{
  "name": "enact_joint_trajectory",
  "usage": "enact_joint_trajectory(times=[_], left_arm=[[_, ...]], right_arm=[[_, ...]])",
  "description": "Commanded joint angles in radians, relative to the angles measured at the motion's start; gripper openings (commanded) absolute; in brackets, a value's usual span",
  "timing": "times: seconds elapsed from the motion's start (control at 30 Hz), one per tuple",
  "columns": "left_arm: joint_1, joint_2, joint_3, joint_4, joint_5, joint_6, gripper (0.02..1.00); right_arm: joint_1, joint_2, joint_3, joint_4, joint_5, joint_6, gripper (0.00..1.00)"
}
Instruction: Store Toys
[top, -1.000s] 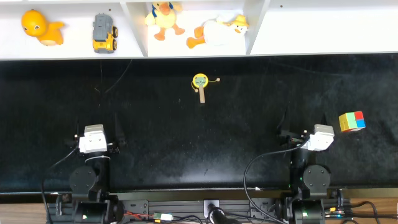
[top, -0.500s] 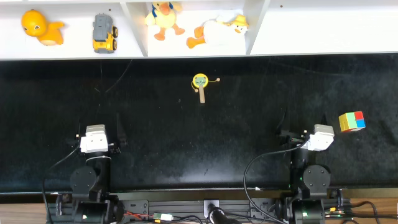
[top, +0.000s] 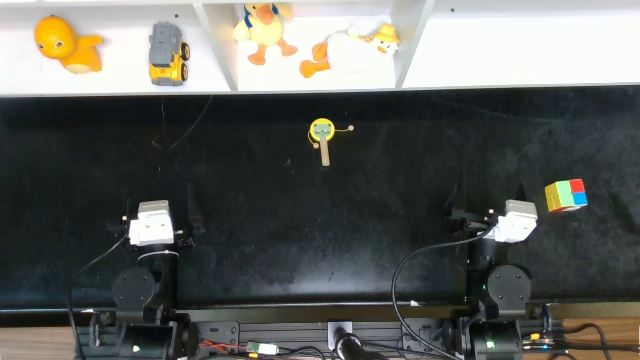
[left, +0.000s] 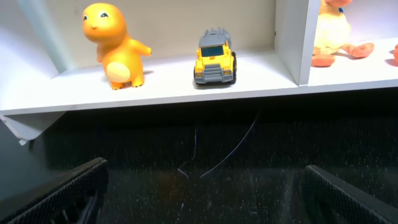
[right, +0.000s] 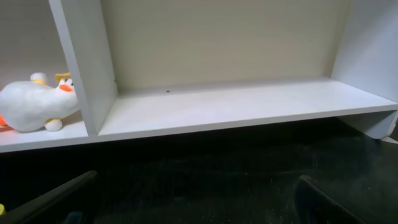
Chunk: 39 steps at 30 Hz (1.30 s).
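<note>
The left end effector (left: 205, 193) is spread wide, its two fingers well apart, and it holds and touches nothing. It sits well above the black surface (top: 300, 220) near the left arm's base and faces the white shelf (top: 500, 50). The right end effector (right: 196, 196) is spread just as wide and is likewise bare. It sits near the right arm's base and faces the shelf's right compartment.

Two toys lie loose on the surface. A small drum rattle (top: 322, 135) with a wooden handle rests near the middle, close to the shelf's front edge and well apart from both arms. A coloured cube (top: 566, 194) stands at the far right, near the right arm and beside its wrist.

On the shelf, the left compartment holds an orange figure (left: 115, 46) and a yellow truck (left: 215, 57), side by side and apart. The middle compartment holds a plush duck (top: 265, 30) and a white plush bird (right: 34, 106) that lies just beside the divider. Nothing stands between either end effector and the loose toys.

Against the earlier frames, both arms, the rattle and the cube are in the same places.
</note>
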<state>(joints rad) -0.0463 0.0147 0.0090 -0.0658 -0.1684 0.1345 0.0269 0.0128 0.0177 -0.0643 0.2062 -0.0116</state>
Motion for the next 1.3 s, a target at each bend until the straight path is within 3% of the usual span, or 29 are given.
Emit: enact_joint_trajectory(times=[0.03,0.3,0.47,0.67,0.9,1.0,1.17,1.3], left_arm=[[-0.005,-0.012,-0.001,-0.004,0.010,0.015,0.998],[-0.005,-0.012,-0.001,-0.004,0.010,0.015,0.998],[-0.005,-0.012,-0.001,-0.004,0.010,0.015,0.998],[-0.005,-0.012,-0.001,-0.004,0.010,0.015,0.998],[-0.005,-0.012,-0.001,-0.004,0.010,0.015,0.998],[-0.005,-0.012,-0.001,-0.004,0.010,0.015,0.998],[-0.005,-0.012,-0.001,-0.004,0.010,0.015,0.998],[-0.005,-0.012,-0.001,-0.004,0.010,0.015,0.998]], right_arm=[[-0.001,-0.008,-0.013,0.005,-0.004,-0.003,0.996],[0.018,-0.008,-0.013,0.005,-0.004,-0.003,0.996],[0.053,0.016,-0.013,0.013,0.084,-0.143,0.998],[0.101,0.047,-0.011,0.076,0.090,0.011,0.996],[0.194,0.199,0.101,0.047,0.100,0.080,0.993],[0.272,0.291,0.200,-0.036,0.176,0.101,0.996],[0.457,0.464,0.367,-0.151,0.391,0.185,0.996],[0.613,0.600,0.486,-0.257,0.513,0.299,0.996]])
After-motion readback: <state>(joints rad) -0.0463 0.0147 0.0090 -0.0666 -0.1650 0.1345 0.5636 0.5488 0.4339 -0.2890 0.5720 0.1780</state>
